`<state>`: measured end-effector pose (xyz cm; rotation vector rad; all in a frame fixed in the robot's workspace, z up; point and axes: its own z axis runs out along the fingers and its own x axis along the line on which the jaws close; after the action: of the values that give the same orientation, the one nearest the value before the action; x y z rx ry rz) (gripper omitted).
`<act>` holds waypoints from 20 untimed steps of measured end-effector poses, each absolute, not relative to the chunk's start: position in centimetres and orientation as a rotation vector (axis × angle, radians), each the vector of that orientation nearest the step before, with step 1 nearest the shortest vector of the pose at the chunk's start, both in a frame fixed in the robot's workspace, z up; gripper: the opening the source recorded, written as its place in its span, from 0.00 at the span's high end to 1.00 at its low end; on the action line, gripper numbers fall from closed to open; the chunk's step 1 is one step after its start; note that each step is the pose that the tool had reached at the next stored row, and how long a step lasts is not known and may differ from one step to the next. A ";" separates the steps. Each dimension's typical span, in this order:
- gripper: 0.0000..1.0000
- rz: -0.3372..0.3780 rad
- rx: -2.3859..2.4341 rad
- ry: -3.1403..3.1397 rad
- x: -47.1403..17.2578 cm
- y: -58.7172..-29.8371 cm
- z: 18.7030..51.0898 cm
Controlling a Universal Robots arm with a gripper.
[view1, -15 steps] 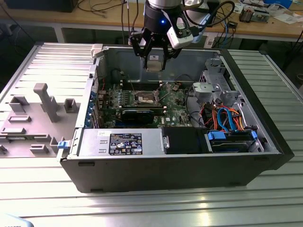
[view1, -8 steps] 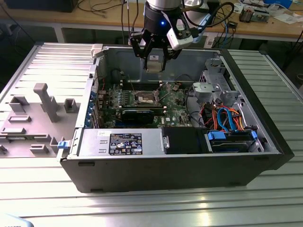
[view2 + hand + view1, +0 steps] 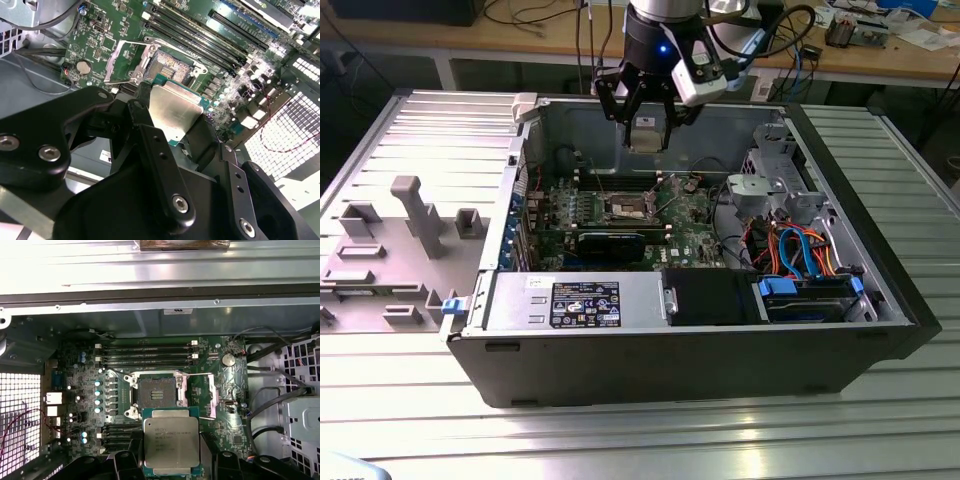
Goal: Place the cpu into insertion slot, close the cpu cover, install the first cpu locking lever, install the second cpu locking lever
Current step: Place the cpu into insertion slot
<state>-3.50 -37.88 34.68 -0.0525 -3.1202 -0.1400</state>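
My gripper [image 3: 647, 128] hangs above the open computer case, shut on the cpu [image 3: 646, 134], a flat square chip with a dull silver top. In the first wrist view the cpu [image 3: 171, 442] sits between the black fingers [image 3: 131, 452], a short way off the insertion slot [image 3: 157, 392]. The insertion slot [image 3: 625, 207] has a dark, bare centre and lies on the green board below the gripper. The cpu cover [image 3: 201, 396], a thin silver frame, is swung open beside the slot. The second wrist view shows the cpu [image 3: 175, 112], the slot [image 3: 172, 65] and the open cover [image 3: 125, 62].
The case's rear wall [image 3: 590, 125] rises close behind the gripper. Long black memory slots [image 3: 145, 355] flank the socket. A black graphics card [image 3: 610, 242], a labelled power supply [image 3: 585, 300] and a drive bay with blue and orange cables [image 3: 800, 255] fill the case. A grey fixture tray [image 3: 400, 230] lies at the exterior view's left.
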 end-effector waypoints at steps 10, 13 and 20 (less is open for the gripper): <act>0.46 -0.141 -0.154 -3.120 -3.5 -37.9 34.7; 0.46 -0.141 -0.182 -3.119 -3.5 -37.9 34.7; 0.46 -0.142 -0.231 -3.117 -3.5 -37.9 34.7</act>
<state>-3.50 -37.89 34.65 -0.2306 -3.1172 -0.1415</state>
